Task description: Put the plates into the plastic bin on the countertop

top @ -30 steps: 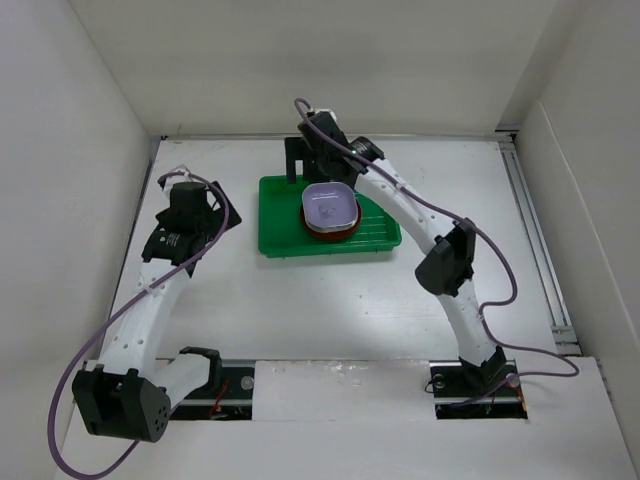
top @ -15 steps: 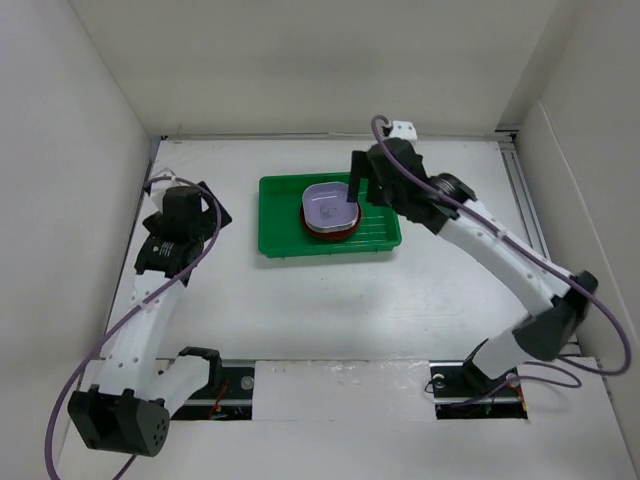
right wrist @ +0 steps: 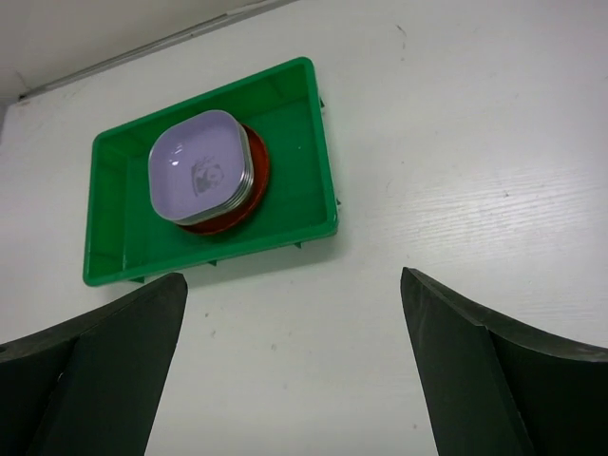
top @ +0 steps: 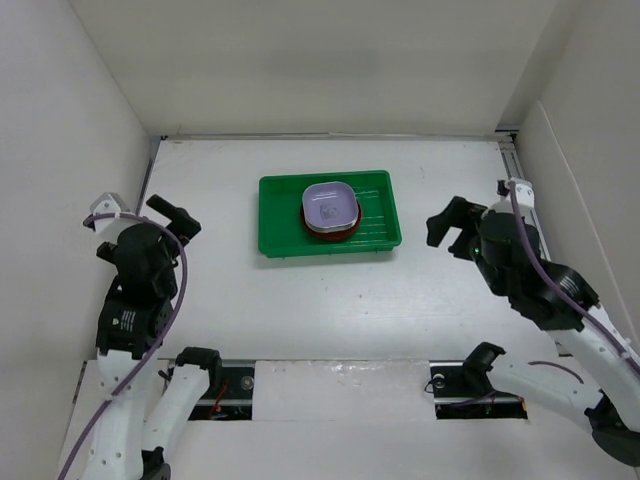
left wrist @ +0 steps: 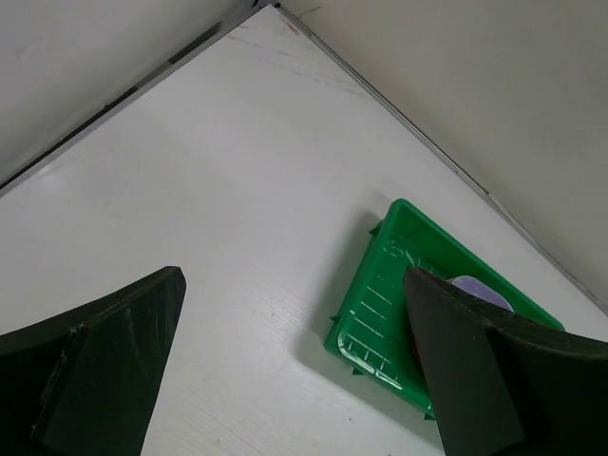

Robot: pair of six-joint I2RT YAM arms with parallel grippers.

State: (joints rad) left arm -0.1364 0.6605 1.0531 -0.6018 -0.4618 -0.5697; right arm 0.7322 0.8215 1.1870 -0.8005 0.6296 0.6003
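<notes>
The green plastic bin point(top: 280, 215) sits on the white countertop point(top: 330, 300) toward the back middle. In its middle lies a stack of plates: a lavender rounded-square dish point(top: 330, 205) on top and a reddish-brown round plate point(top: 326, 234) at the bottom. The right wrist view shows the same bin point(right wrist: 119, 242), with grey edges of other dishes between the lavender dish point(right wrist: 198, 176) and the red plate point(right wrist: 255, 188). My left gripper point(top: 172, 218) is open and empty, well left of the bin point(left wrist: 380, 304). My right gripper point(top: 447, 228) is open and empty, right of the bin.
White walls close in the left, back and right of the countertop. A metal rail point(top: 535, 250) runs along the right edge. The bin's ends hold nothing.
My right arm has drawn back from over the bin to the near right, away from the stack. My left arm has pulled back toward the near left. The plates have not moved.
</notes>
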